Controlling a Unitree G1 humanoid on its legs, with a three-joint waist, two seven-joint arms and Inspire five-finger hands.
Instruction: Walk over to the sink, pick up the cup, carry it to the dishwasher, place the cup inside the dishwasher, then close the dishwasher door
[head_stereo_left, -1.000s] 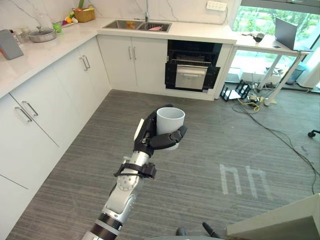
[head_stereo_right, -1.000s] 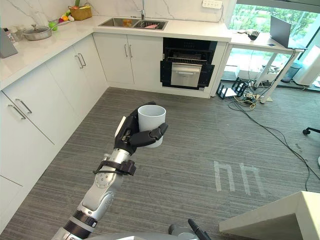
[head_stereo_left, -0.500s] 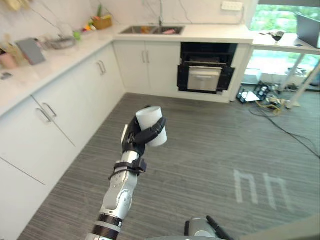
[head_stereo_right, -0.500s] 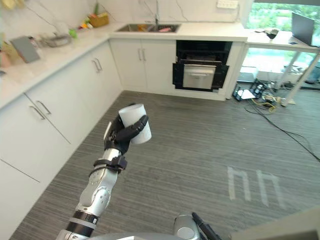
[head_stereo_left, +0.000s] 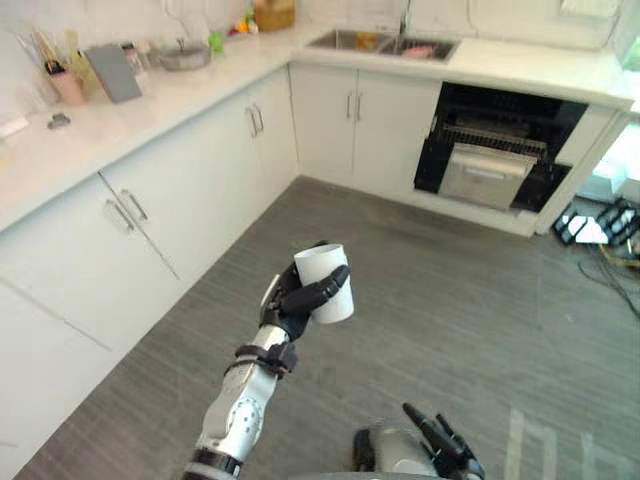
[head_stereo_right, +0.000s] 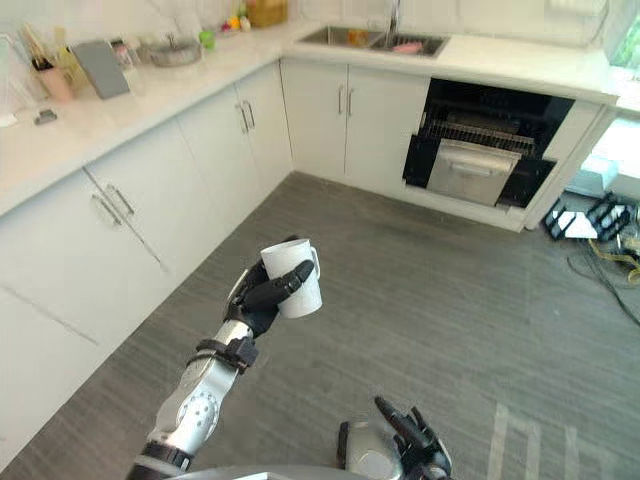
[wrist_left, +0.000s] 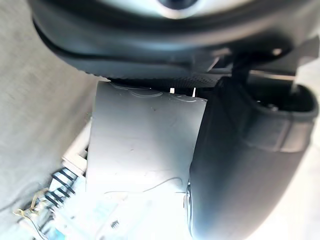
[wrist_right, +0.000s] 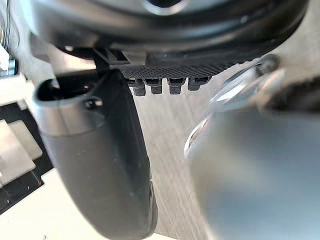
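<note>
My left hand (head_stereo_left: 288, 306) is shut on a white cup (head_stereo_left: 325, 283), held tilted above the grey floor in the middle of the room. In the left wrist view the cup's pale wall (wrist_left: 145, 150) lies against the palm, with the thumb (wrist_left: 240, 165) wrapped beside it. The dishwasher (head_stereo_left: 497, 152) stands under the far counter, its dark front open with a wire rack and a silver panel showing. The sink (head_stereo_left: 380, 42) is set into the counter to the left of it. My right hand (head_stereo_left: 440, 448) hangs low at the bottom edge, fingers straight, holding nothing.
White cabinets (head_stereo_left: 150, 215) run along the left and back. The left counter carries a pot (head_stereo_left: 185, 55), a grey board (head_stereo_left: 112, 72) and small items. Cables and a black stand (head_stereo_left: 600, 222) lie on the floor right of the dishwasher.
The camera has moved nearer to the counters and the dishwasher shows larger. The cup stays held in my left hand. My right hand shows more fully at the bottom.
</note>
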